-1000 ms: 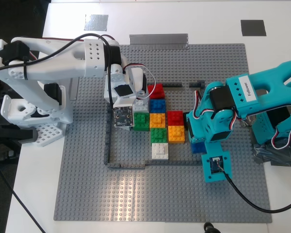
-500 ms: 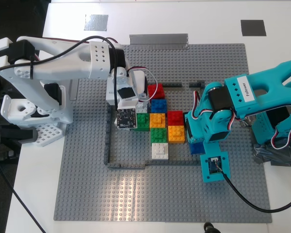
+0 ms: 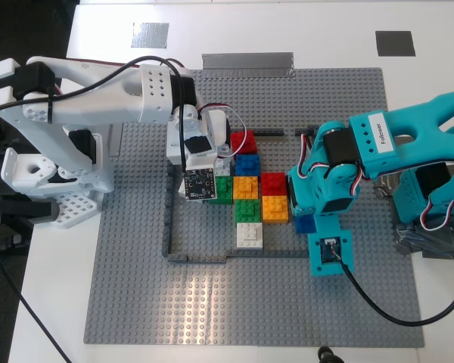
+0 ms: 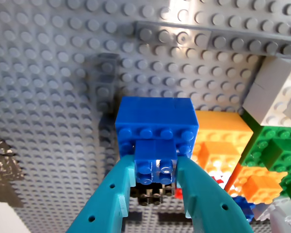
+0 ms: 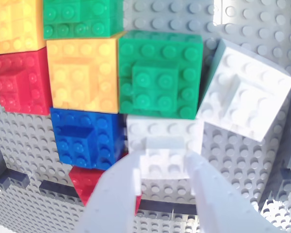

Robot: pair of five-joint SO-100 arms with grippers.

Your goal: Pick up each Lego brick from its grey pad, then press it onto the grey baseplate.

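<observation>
My first gripper [image 4: 156, 162], the teal one, is shut on the blue brick [image 4: 156, 127]. It holds the brick low over the grey baseplate [image 4: 48, 73], just beside an orange brick [image 4: 222, 141]. In the exterior view this gripper [image 3: 305, 219] is at the right of the brick cluster. My second gripper [image 5: 162, 167], the white one, is shut on the white brick [image 5: 164, 138], which sits between a blue brick [image 5: 85, 138] and a green brick [image 5: 160, 73]. In the exterior view it [image 3: 219, 162] is at the cluster's left. Both grey pads [image 3: 150, 34] [image 3: 395, 42] lie bare.
Red, blue, orange, green and white bricks [image 3: 247, 189] stand packed inside a thin dark grey border [image 3: 197, 257] on the baseplate [image 3: 212, 302]. Another white block [image 5: 245, 94] lies tilted beside the green brick. A silver tape strip [image 3: 247, 60] lies at the plate's far edge.
My first gripper has shifted a little toward the exterior view's left with the blue brick. My second gripper moved slightly rightward with the white brick, then stayed put.
</observation>
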